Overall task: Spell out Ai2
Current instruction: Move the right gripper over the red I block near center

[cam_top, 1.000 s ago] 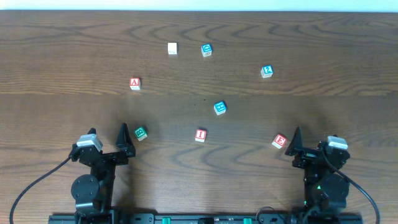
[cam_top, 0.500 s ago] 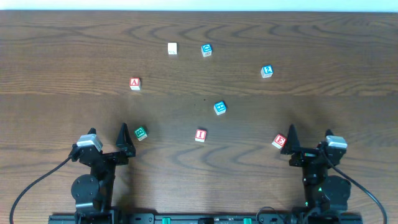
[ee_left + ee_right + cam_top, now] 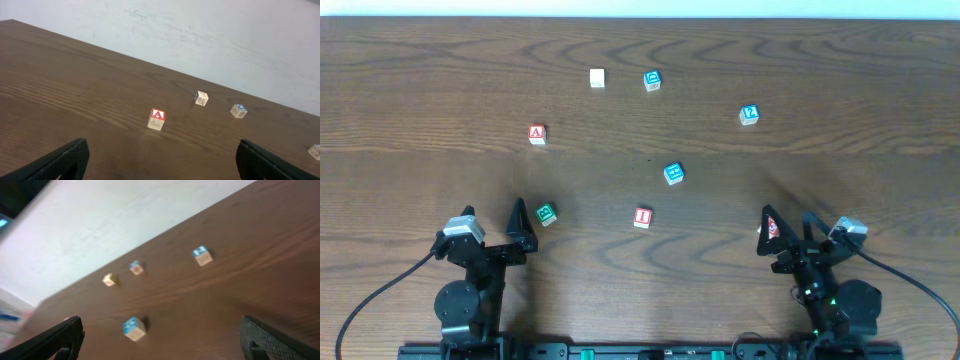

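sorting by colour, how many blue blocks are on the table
3 blue blocks: far one, right one, middle one. None looks hidden in the overhead view.

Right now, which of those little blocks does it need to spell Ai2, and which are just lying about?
Needed:
A block
I block
2 block (its mark seems to read 2)

Lying about:
green block
plain block
far blue block
middle blue block
third red block
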Motion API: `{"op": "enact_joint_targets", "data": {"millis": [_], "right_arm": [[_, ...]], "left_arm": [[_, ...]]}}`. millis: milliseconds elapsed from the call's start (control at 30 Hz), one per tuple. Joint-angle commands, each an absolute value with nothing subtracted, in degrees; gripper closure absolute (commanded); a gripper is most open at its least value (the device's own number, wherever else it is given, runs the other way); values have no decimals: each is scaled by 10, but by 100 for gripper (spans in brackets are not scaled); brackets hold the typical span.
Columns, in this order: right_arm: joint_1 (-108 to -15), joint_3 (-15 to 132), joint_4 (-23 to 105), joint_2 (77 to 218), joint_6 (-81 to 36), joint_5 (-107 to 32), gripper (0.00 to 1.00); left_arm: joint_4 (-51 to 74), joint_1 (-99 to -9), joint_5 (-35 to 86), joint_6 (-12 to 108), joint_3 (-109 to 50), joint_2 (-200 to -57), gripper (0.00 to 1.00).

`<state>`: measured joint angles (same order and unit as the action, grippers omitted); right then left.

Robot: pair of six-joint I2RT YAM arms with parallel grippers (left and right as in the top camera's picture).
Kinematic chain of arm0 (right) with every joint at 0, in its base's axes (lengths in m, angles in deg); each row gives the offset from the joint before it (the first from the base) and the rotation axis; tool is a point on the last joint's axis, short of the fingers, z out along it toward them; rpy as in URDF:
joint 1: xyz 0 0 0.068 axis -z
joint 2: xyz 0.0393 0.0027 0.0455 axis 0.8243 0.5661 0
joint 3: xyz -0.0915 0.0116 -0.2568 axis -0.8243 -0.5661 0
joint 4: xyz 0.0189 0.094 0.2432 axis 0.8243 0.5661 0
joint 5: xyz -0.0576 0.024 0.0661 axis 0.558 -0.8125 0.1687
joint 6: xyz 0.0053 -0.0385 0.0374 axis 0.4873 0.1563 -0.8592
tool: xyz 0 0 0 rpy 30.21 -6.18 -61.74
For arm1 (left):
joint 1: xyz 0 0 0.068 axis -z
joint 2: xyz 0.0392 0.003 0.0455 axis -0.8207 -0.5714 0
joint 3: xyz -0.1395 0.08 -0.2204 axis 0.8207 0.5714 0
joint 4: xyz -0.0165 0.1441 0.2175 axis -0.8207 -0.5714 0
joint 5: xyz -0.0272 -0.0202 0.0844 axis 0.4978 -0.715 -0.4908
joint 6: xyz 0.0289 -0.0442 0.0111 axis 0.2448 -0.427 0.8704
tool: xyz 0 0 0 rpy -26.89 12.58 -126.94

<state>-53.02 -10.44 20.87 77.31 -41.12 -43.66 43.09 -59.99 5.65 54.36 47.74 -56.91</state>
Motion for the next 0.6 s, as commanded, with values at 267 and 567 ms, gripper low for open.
{"op": "enact_joint_targets", "data": {"millis": [267, 567], "right_arm": [[-526, -99, 52, 841, -409, -481, 1], [-564, 83, 15, 1154, -277, -523, 1]], "left_arm": [[424, -603, 46, 537, 498, -568, 5], [424, -603, 46, 537, 498, -568, 5]]}}
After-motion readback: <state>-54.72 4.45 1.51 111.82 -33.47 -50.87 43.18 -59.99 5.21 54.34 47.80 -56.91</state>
